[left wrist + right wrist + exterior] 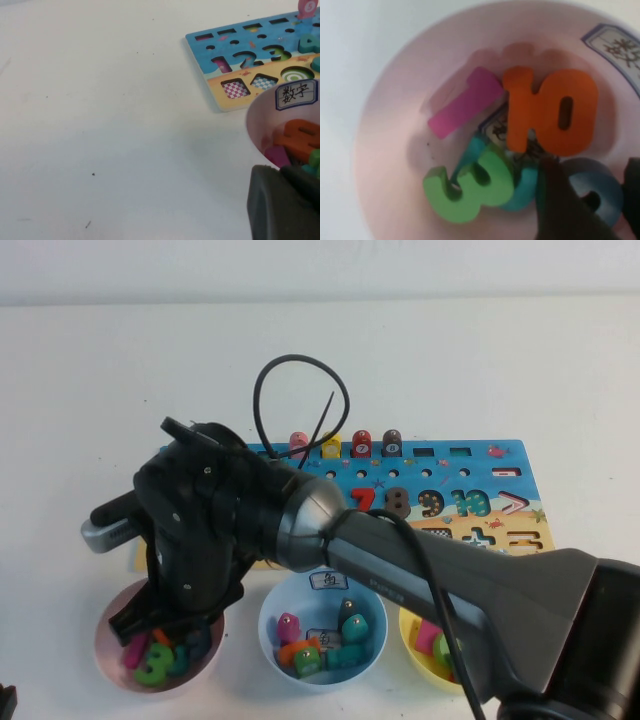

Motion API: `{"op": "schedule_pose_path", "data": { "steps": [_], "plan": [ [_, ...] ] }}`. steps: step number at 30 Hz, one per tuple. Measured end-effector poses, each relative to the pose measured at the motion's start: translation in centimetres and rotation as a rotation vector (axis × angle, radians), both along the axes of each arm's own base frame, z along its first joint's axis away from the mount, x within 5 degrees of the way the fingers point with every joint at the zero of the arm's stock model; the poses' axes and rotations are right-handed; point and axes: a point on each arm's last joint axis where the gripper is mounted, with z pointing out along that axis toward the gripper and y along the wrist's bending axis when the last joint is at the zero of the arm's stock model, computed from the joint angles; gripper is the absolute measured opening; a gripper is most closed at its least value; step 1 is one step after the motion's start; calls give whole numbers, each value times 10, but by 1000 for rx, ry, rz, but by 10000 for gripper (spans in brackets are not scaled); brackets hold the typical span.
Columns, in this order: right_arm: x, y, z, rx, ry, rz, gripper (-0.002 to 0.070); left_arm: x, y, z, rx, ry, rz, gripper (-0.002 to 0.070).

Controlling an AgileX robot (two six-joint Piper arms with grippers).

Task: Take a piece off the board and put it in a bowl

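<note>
My right gripper [590, 170] hangs over the pale pink bowl [105, 640] at the front left, its arm reaching across the table; in the high view its wrist housing [190, 530] hides the fingers. It is open, with the slate-grey "9" [600, 192] lying flat in the bowl [385, 150] between the fingers, a thin pink gap beside one finger. The 9 rests against a teal piece, next to an orange "10" [555, 110], a green "3" [470, 187] and a magenta "1" [465, 102]. The board [500, 465] lies behind the bowls. My left gripper [287, 210] is parked at the front left corner.
A light blue bowl [275, 615] with several pieces stands in the middle front and a yellow bowl [410, 635] to its right, partly under my right arm. A black cable loop [300, 365] rises over the board. The pink bowl's label [296, 94] faces the board [210, 45].
</note>
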Motion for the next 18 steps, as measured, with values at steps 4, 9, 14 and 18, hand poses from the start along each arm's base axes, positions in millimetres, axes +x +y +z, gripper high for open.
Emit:
{"op": "schedule_pose_path", "data": {
  "steps": [4,9,14,18],
  "plan": [
    [1,0,-4,-12,-5,0,231,0,0,0,0,0,0,-2],
    [2,0,-4,-15,-10,-1,231,0,0,0,0,0,0,-2],
    [2,0,-4,-15,-10,-1,237,0,0,0,0,0,0,-2],
    [2,0,-3,-13,-11,-1,302,0,0,0,0,0,0,-2]
  ]
}}
